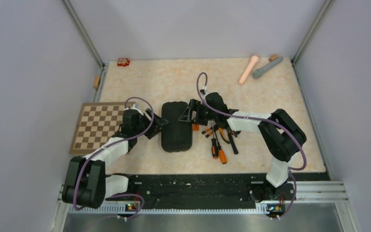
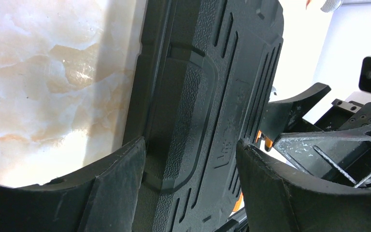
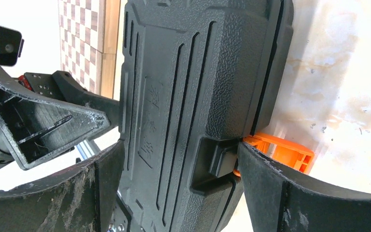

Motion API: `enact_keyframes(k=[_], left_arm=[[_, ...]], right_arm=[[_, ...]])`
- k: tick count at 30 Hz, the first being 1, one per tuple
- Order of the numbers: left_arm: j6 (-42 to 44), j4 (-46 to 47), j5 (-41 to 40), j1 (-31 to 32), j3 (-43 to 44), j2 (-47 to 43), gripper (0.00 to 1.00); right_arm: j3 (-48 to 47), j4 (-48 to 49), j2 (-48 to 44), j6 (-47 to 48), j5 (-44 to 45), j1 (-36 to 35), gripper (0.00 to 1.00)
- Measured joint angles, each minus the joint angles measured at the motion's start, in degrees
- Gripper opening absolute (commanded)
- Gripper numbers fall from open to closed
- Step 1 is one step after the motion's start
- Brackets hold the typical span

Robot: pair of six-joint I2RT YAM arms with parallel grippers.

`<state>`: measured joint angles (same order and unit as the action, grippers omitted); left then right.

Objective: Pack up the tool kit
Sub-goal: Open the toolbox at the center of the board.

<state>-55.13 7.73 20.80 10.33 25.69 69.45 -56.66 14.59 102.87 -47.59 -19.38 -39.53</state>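
Observation:
The black tool case (image 1: 176,126) lies shut in the middle of the table, its ribbed lid filling the left wrist view (image 2: 207,96) and the right wrist view (image 3: 193,87). My left gripper (image 1: 162,123) is open at the case's left edge, fingers spread either side of the lid (image 2: 191,169). My right gripper (image 1: 189,113) is open at the case's right edge (image 3: 181,164); its right finger (image 3: 290,193) touches the orange latch (image 3: 280,150). Orange-and-black pliers and screwdrivers (image 1: 220,137) lie loose on the table right of the case.
A brown chessboard (image 1: 99,126) lies left of the left arm. A pink cylinder (image 1: 248,70) and a grey cylinder (image 1: 266,67) lie at the back right. A small red object (image 1: 123,62) sits at the back left corner.

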Motion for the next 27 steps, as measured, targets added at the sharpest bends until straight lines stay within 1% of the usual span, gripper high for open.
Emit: enact_keyframes(k=[8,15,22,27], left_arm=[[-0.31,0.87,-0.94,-0.15,-0.11,0.13,0.75],[-0.26,0.83,-3.26,-0.48,-1.29,-0.94,0.76],[-2.32,0.35,-2.4,-0.52,-1.97,-3.32,0.75],[-3.32,-1.2,-1.55,-0.52,-2.47,-5.49,0.81]], right_arm=[[-0.02,1.64,-0.39,-0.72,-2.38,0.44,0.81],[-1.29,6.08,-1.53,-3.56,-6.36,0.39,0.79],[-2.73,8.76,-1.68,-4.09,-7.21,0.24,0.78],[-3.54,9.38,-1.68,-4.55,-8.02,0.17,0.78]])
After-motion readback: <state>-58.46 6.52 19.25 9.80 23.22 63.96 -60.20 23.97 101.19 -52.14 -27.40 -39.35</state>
